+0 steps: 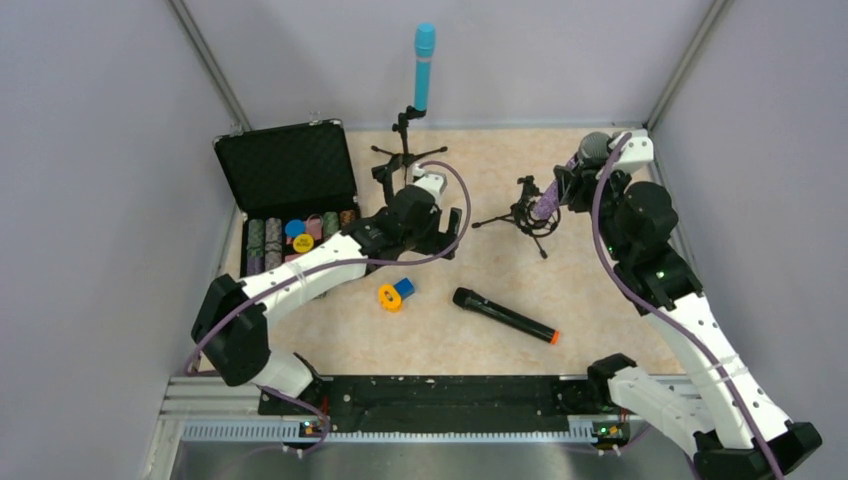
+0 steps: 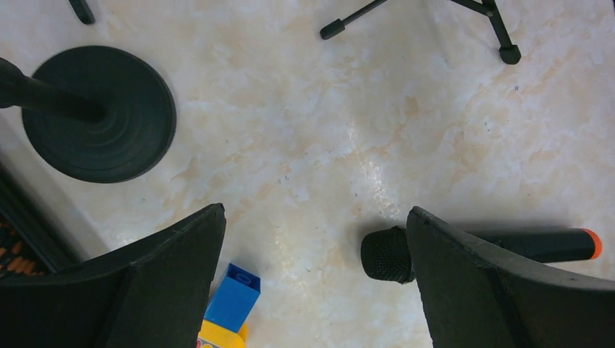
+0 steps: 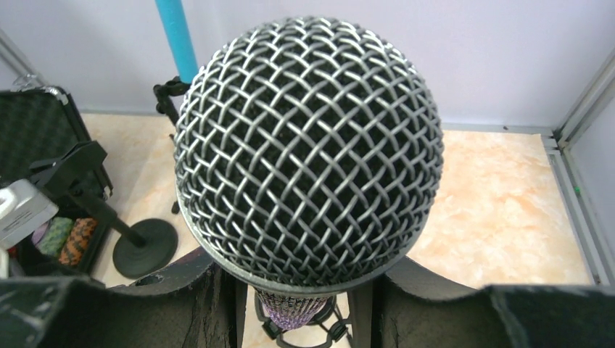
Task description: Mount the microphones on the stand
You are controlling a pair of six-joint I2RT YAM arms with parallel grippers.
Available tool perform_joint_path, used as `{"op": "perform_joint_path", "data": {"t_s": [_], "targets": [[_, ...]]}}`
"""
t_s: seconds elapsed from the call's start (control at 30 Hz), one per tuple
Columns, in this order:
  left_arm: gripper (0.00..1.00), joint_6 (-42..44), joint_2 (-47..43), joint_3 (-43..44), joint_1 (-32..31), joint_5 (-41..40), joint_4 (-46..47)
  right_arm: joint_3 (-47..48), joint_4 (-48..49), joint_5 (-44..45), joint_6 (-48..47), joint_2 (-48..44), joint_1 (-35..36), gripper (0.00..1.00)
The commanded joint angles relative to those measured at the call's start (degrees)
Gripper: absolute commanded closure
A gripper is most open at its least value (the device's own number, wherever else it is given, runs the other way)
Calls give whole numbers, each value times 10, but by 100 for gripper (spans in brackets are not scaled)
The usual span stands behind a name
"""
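Note:
The light-blue microphone (image 1: 424,65) stands upright in a tripod stand (image 1: 405,150) at the back; its shaft also shows in the right wrist view (image 3: 176,32). My right gripper (image 1: 580,172) (image 3: 304,286) is shut on the purple microphone (image 1: 592,150) just under its silver grille (image 3: 308,145); its purple body (image 3: 301,304) is in the air, not in the clip of a low tripod stand (image 1: 525,215). The black microphone with the orange end (image 1: 505,315) (image 2: 388,254) lies flat on the table. My left gripper (image 1: 445,232) (image 2: 315,217) is open and empty above the table, the black microphone's head by its right finger.
A round-base stand (image 2: 98,112) (image 3: 145,246) with an empty clip stands by my left arm. A small orange-and-blue object (image 1: 394,294) (image 2: 232,297) lies near the left finger. An open black case (image 1: 290,200) with poker chips is at the left. Grey walls close the cell in.

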Motion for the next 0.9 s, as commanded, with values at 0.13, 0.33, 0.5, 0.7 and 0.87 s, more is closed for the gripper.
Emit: {"op": "perform_joint_path", "data": {"t_s": [0.13,0.33,0.5,0.7,0.87], "targets": [[1,35,-35,-5,-29,-85,40,-8,90,29,-8,2,5,100],[1,34,-28,-10,-33,-89,33,-16,89,7,1,28,5,100],[1,31,-25,-15,-35,-92,34,-20,83,21,1,45,5,100],[1,31,-18,-9,-38,-92,32,-29,84,30,3,50,5,100],[1,29,-22,-12,-40,-97,27,-32,85,33,3,70,5,100]]}}
